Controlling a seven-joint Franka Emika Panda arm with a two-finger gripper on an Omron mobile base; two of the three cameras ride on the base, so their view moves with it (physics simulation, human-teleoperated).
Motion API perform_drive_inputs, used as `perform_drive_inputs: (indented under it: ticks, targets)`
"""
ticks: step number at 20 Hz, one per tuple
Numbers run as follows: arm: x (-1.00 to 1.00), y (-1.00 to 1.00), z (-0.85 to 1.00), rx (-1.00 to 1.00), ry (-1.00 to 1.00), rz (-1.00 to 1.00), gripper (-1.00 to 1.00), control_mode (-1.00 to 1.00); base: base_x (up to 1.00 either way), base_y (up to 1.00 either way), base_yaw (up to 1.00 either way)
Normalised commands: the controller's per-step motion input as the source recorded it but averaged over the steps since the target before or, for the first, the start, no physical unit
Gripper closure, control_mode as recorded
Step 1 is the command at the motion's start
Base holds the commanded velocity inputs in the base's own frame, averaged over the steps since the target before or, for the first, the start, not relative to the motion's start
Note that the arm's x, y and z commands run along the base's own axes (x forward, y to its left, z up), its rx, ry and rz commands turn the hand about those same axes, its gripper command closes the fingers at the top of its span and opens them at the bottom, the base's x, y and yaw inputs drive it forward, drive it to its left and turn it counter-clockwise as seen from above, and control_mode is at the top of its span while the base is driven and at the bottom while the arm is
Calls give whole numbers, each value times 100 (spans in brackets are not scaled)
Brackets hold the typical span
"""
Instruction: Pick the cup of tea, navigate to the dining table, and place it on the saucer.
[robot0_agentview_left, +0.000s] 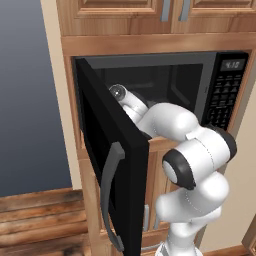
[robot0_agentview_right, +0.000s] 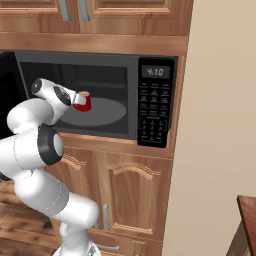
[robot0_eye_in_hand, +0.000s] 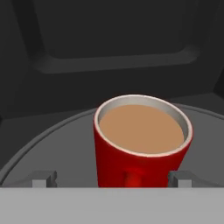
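The cup of tea (robot0_eye_in_hand: 142, 144) is a glossy red mug with a pale rim and tan liquid. It stands upright on the grey turntable (robot0_eye_in_hand: 52, 144) inside the open microwave (robot0_agentview_right: 155, 100). My gripper (robot0_eye_in_hand: 113, 179) is open, with its two fingertips (robot0_eye_in_hand: 43, 178) on either side of the cup's base and a gap on the left only. The cup's small handle faces the hand. In the right base view the cup (robot0_agentview_right: 82, 102) shows just past my wrist. The saucer is out of view. I cannot tell whether the reddish-brown wooden corner (robot0_agentview_right: 247, 207) at the lower right belongs to the dining table.
The microwave door (robot0_agentview_left: 115, 165) hangs wide open to the left of my arm, its handle facing the room. The keypad panel (robot0_agentview_right: 154, 107) is to the right of the cavity. Wooden cabinets (robot0_agentview_right: 130, 195) lie above and below, and a beige wall (robot0_agentview_right: 220, 125) is at the right.
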Motion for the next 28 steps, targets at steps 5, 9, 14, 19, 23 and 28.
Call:
perform_drive_inputs:
  ticks: [5,9,14,19,23,28]
  targets:
    - [1,-10,-15,0,0,0,100,-100,0,0,0]
    - [0,-13,-12,0,0,0,100,-100,0,0,0]
    - [0,-15,-9,0,0,0,100,-100,0,0,0]
    - [0,-12,-8,0,0,0,100,-100,0,0,0]
    - [0,-8,-7,0,0,0,100,-100,0,0,0]
    - [0,-1,-2,0,0,0,100,-100,0,0,0]
